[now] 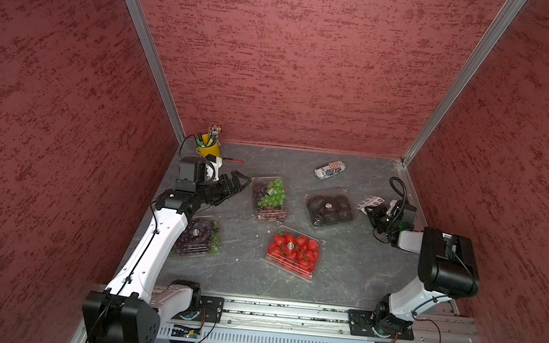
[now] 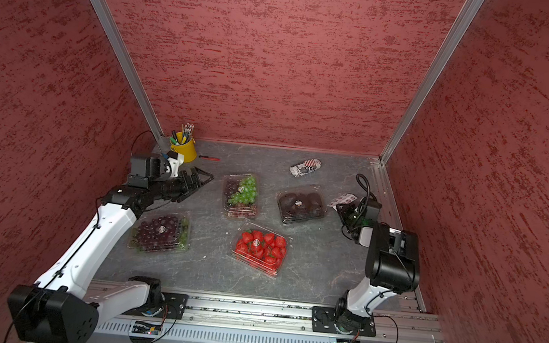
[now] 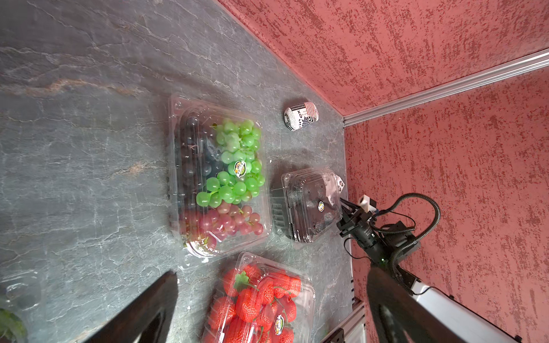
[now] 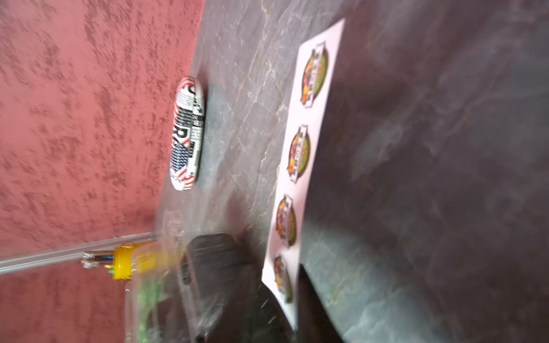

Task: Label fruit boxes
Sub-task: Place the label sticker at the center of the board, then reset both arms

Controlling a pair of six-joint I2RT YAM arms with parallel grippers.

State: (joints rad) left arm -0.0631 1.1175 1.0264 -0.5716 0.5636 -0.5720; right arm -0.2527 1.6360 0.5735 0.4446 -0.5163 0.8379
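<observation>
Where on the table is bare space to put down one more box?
Widest: the front right, between the strawberry box and the right arm. Also the back strip between the red pen and the patterned case. Crowded: between the mixed grapes box and the dark fruit box.

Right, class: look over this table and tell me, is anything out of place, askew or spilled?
A red pen lies loose on the table beside the yellow pencil cup, not in it. The strawberry box sits skewed to the table edge. Nothing looks spilled or broken.
</observation>
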